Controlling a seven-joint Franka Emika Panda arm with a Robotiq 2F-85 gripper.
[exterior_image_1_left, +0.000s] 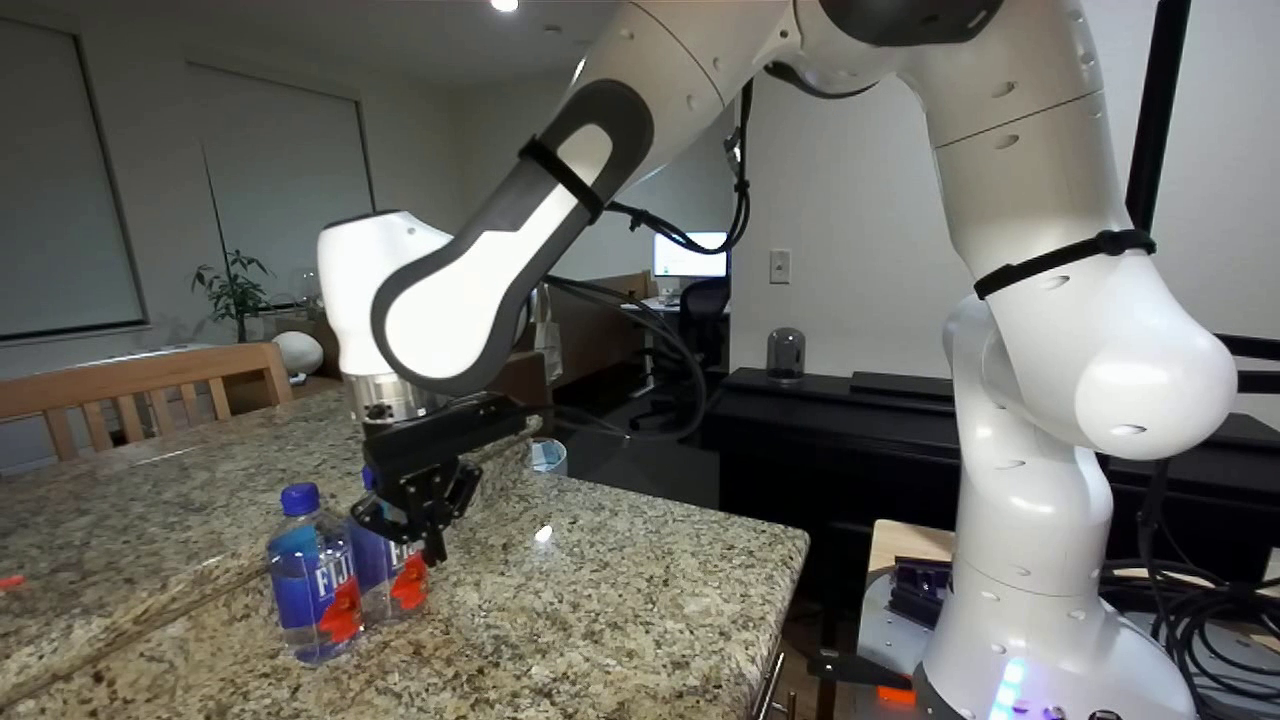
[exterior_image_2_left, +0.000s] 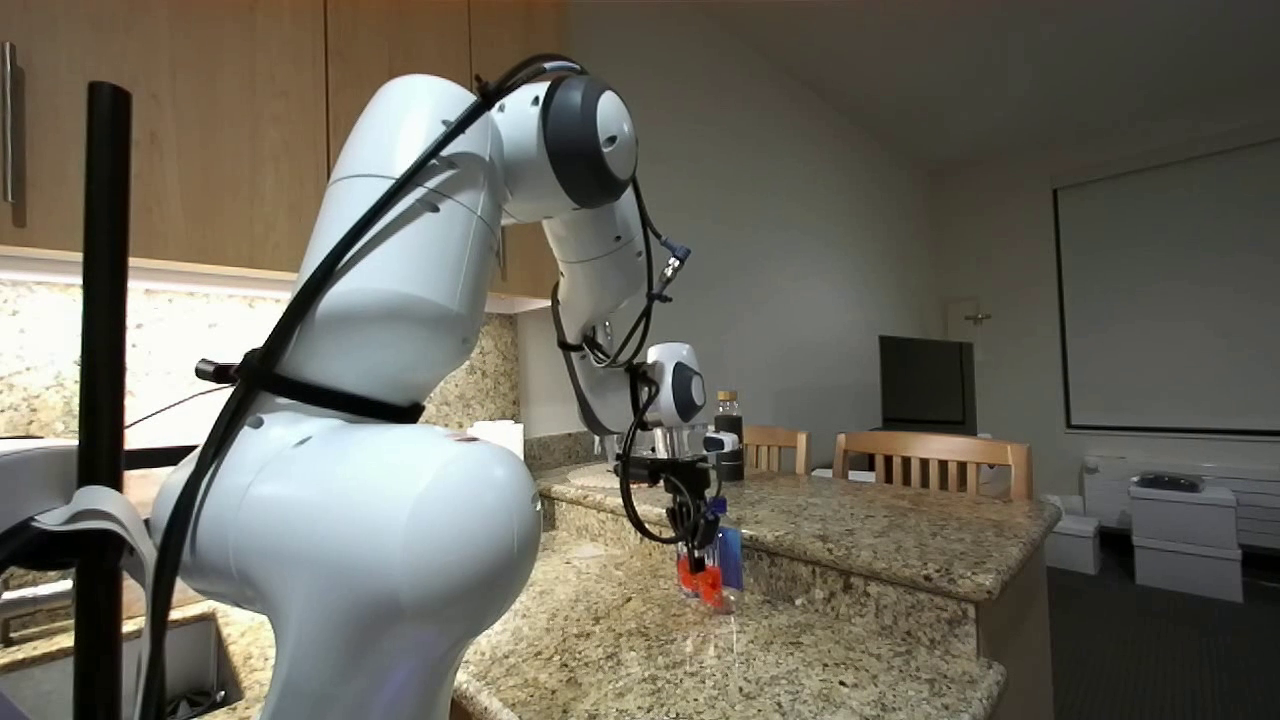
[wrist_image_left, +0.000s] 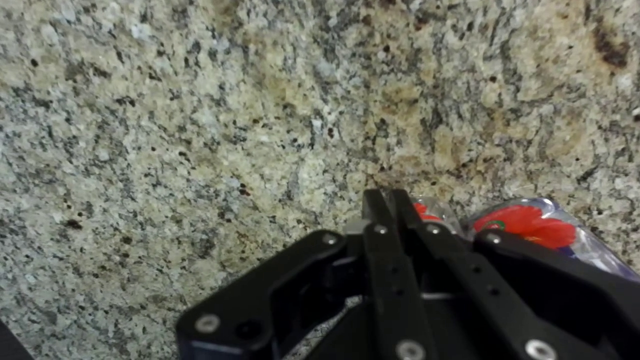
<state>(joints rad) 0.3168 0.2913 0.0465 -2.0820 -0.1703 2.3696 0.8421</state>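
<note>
Where your gripper (wrist_image_left: 388, 195) hangs clenched, two bottles (exterior_image_1_left: 315, 590) stand beside it. Opposite them, countertop (exterior_image_1_left: 650, 590) spreads to its edge.

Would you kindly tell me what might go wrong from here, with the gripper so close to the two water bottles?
A sideways swing of the gripper could knock the rear bottle, which it partly hides in an exterior view. The rear bottle stands close to the front bottle, so one tipping might topple both. The fingers are shut, so lowering them like this may jab the granite counter or a bottle rather than grip anything.
</note>
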